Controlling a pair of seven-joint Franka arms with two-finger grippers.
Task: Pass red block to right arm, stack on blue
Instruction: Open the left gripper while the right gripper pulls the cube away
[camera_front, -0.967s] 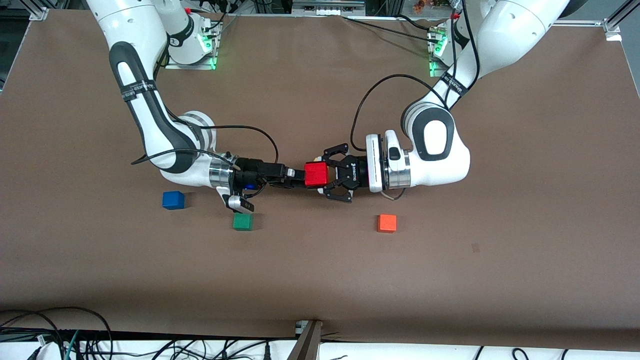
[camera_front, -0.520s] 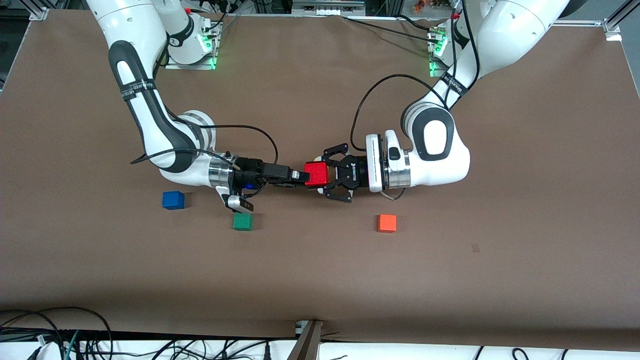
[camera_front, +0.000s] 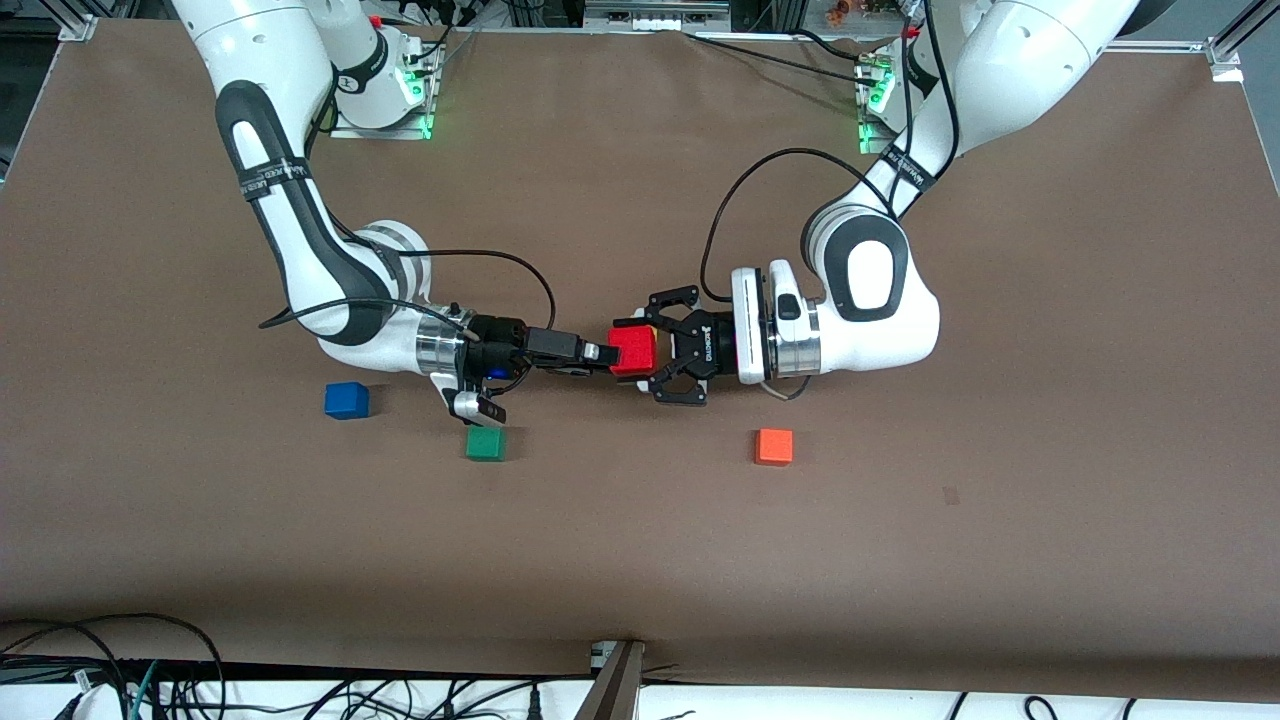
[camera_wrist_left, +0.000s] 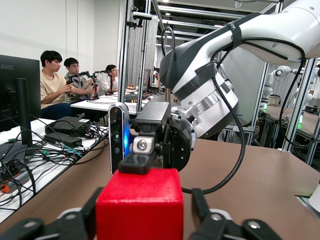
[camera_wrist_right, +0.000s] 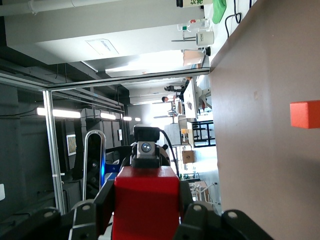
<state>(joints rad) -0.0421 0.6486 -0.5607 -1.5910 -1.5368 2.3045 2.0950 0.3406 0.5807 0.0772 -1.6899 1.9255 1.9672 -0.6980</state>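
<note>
Brown covering lies over the table (camera_front: 640, 560), and three loose cubes sit on it. Taking the green cube (camera_front: 486, 443) as the marker: the blue cube (camera_front: 346, 400) sits toward the right arm's end of the table from it and slightly farther from the front camera. The orange cube (camera_front: 773, 446) sits well toward the left arm's end, about level with the green one. Nothing rests on the blue cube, and the space above it is free.

The red block (camera_front: 632, 350) is a bright, clean-edged cube with matte faces. It is up in the air over bare covering, on the left arm's side of the green cube, between the two wrists. The right gripper (camera_front: 602, 355), slim and black, is clamped tight onto the block's face. The left gripper (camera_front: 641, 353) flanks the block with its linkage fingers (camera_wrist_left: 200, 210) parted a little wider than the cube, with a thin gap showing on one side
</note>
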